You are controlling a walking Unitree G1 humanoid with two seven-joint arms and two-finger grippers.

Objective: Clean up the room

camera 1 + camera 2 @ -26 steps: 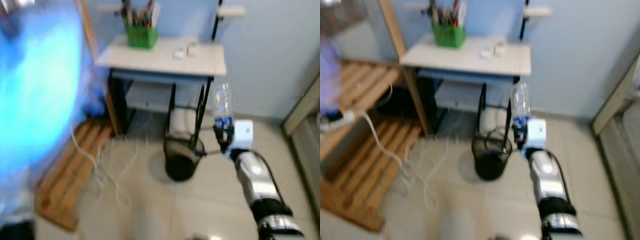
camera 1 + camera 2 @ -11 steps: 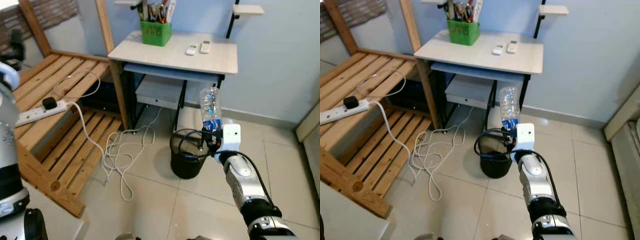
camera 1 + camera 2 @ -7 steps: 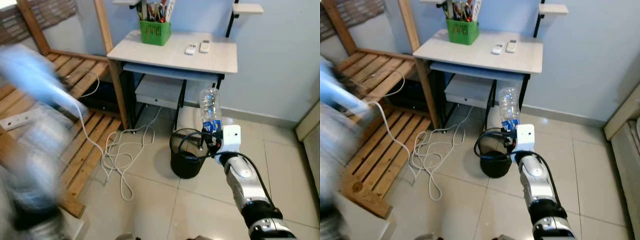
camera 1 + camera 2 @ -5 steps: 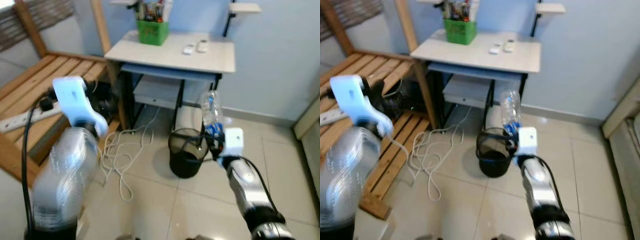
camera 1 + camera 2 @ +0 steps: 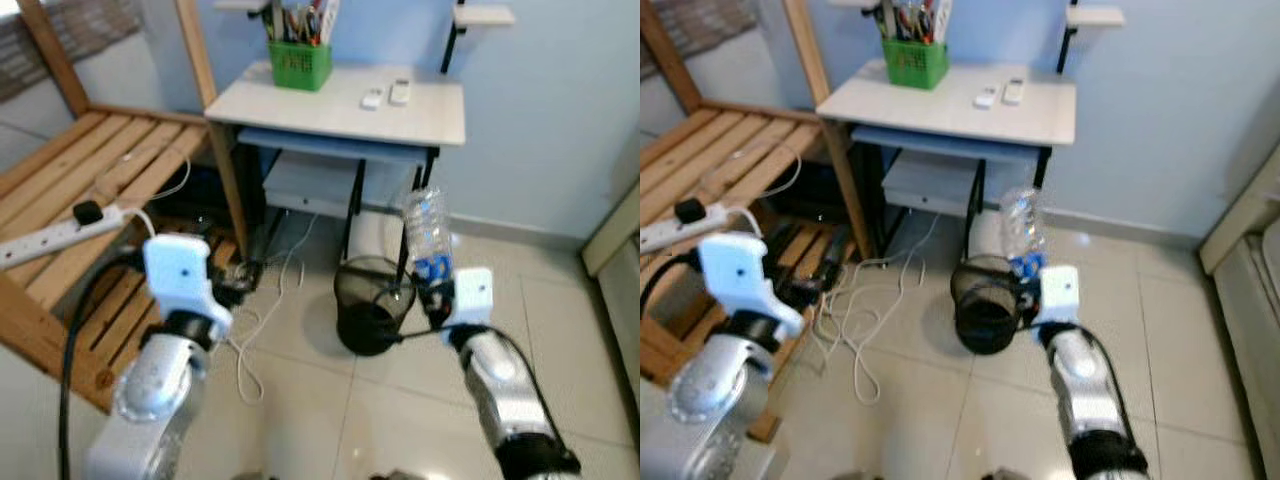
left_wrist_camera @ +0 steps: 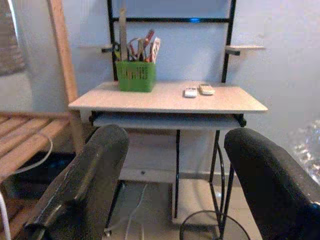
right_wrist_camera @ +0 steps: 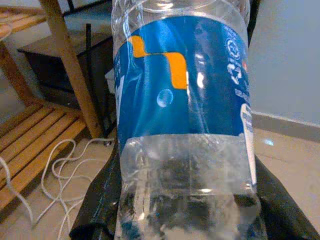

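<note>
**Bottle held upright beside the wire bin**

Your right gripper (image 5: pixel 432 292) is clamped on a clear plastic water bottle (image 5: pixel 427 232), which stands upright in its fingers just beside the rim of the black mesh wastebasket (image 5: pixel 368 312) on the tiled floor. The bottle's label (image 7: pixel 180 75) is blue with an orange swoosh; its small print is too blurred to read. Your left gripper (image 6: pixel 175 200) hangs raised over the floor with its fingers (image 6: pixel 85 180) spread wide and nothing between them.

Around you: a white desk (image 5: pixel 340 105) stands against the blue wall just behind the wastebasket, carrying a green pen holder (image 5: pixel 299 62) and two small remote controls (image 5: pixel 386 94). Loose white cables (image 5: pixel 865 310) sprawl on the tiles near the wastebasket. To your left, a wooden slatted frame (image 5: pixel 90 170) holds a white power strip (image 5: pixel 55 232).
</note>
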